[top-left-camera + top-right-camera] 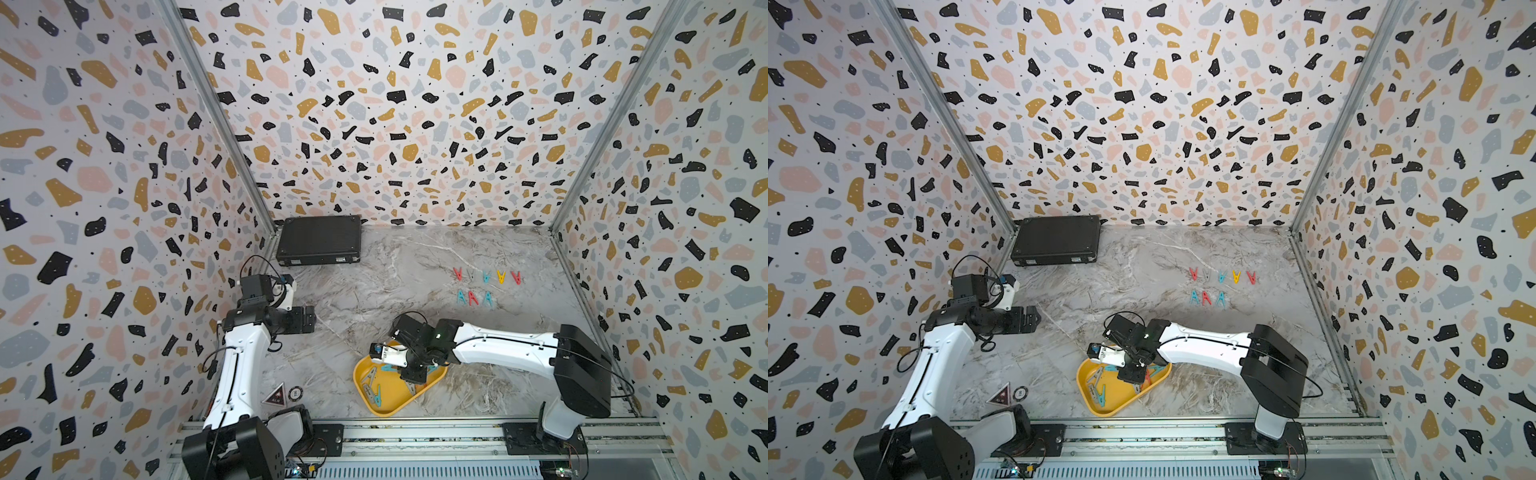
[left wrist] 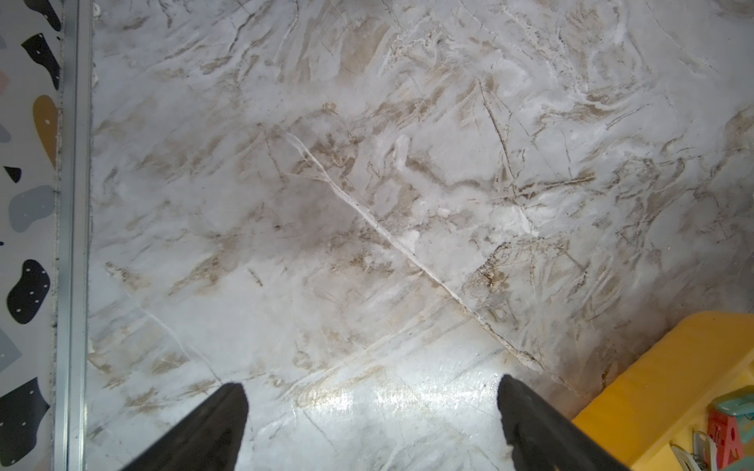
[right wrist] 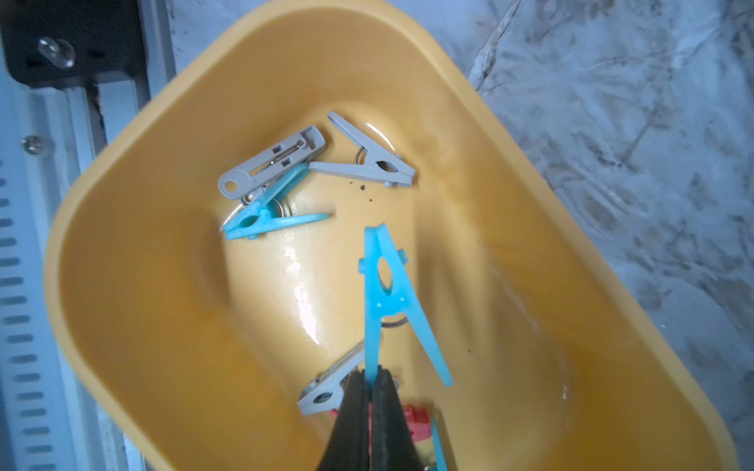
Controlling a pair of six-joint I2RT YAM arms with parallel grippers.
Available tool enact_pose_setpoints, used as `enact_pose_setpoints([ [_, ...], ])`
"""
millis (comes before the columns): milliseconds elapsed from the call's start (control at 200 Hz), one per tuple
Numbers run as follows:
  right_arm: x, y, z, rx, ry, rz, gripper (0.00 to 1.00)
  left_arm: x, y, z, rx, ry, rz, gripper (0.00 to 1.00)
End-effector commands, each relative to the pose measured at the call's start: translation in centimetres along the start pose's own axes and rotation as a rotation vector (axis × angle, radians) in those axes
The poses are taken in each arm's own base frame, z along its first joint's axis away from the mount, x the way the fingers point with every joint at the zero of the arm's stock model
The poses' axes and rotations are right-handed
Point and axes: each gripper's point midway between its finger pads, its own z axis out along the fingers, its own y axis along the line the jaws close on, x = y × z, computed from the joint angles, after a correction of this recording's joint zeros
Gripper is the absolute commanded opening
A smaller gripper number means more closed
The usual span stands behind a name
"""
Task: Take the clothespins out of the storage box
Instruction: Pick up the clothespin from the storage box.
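Clothespins [image 3: 379, 167] of small A-shaped plastic, grey, teal and red, lie loose inside the shallow yellow plastic storage box [image 3: 163, 326]. Further set-out pegs [image 1: 473, 298] lie in two short rows on the marble-patterned worktop [image 2: 367, 204], well beyond the box's far side. The right tool [image 3: 371, 377] is inside the box, its black fingers pressed together on the tip of one leg of a teal plastic clothespin [image 3: 385, 293]. That peg's long axis runs straight out from the fingertips, nose pointing away from the tool toward the box's middle; its second leg splays free. Whether it is clear of the box floor cannot be told. A grey plastic peg [image 3: 326, 391] and a red peg [image 3: 418, 420] lie just beside the fingertips. Judged risk: they could be dragged along on the lift. The left tool [image 2: 369, 391] hangs empty, fingers wide apart, over bare worktop just outside the box's wall. The right arm is the nearer. Judged requirement: lift the peg above the low wall before carrying it sideways.
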Motion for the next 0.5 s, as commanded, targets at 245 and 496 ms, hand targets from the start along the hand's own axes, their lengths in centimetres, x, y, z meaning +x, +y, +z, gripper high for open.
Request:
enact_pose_setpoints([
  [245, -0.4, -3.4, -7.0, 0.146, -0.175, 0.243, 0.00, -0.7, 0.0, -0.3, 0.008, -0.028, -0.002, 1.00],
  [496, 3.9, -10.3, -10.8, 0.357, -0.203, 0.561, 0.00, -0.6, -0.1, -0.2, 0.013, -0.024, -0.002, 1.00],
])
